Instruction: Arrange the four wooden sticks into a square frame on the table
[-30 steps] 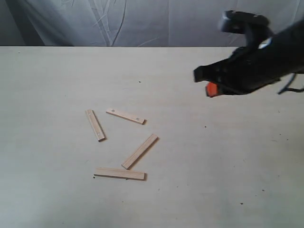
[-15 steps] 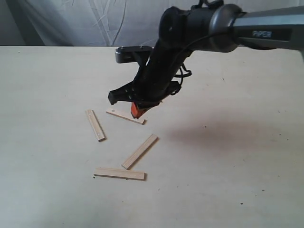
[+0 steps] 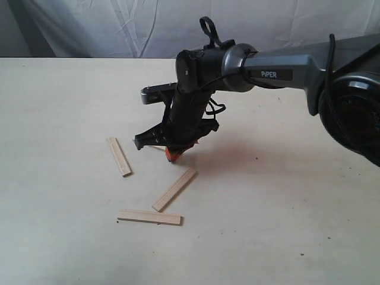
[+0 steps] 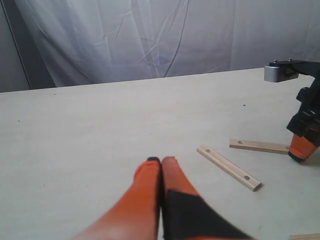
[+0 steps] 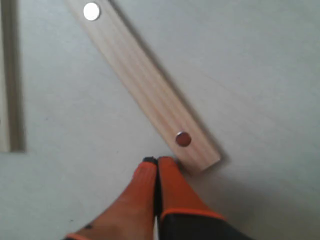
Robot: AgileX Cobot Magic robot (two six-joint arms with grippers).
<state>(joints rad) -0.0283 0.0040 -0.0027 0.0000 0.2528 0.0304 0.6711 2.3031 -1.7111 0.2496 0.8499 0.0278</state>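
Observation:
Three of the four wooden sticks lie apart on the table (image 3: 285, 225): a left stick (image 3: 119, 156), a diagonal one (image 3: 174, 189) and a near one (image 3: 149, 217). The fourth stick (image 5: 150, 90), with a dark dot near each end, is almost hidden behind my right gripper (image 3: 172, 155) in the exterior view. That gripper (image 5: 157, 161) is shut, empty, its orange tips down at the table against the dotted stick's end. The left wrist view shows this stick (image 4: 259, 146) beside the right gripper's orange tip (image 4: 301, 147). My left gripper (image 4: 161, 161) is shut on nothing, above bare table. No square frame exists.
The right arm (image 3: 279, 62) reaches across the table from the right. White cloth (image 3: 148, 27) hangs behind the far edge. In the left wrist view the left stick (image 4: 228, 168) also shows small dots. Another stick's edge (image 5: 7, 75) lies beside the right gripper.
The right arm swept in from the far right to the sticks and came down, its shut tips now at the dotted stick's end. The other three sticks have not moved.

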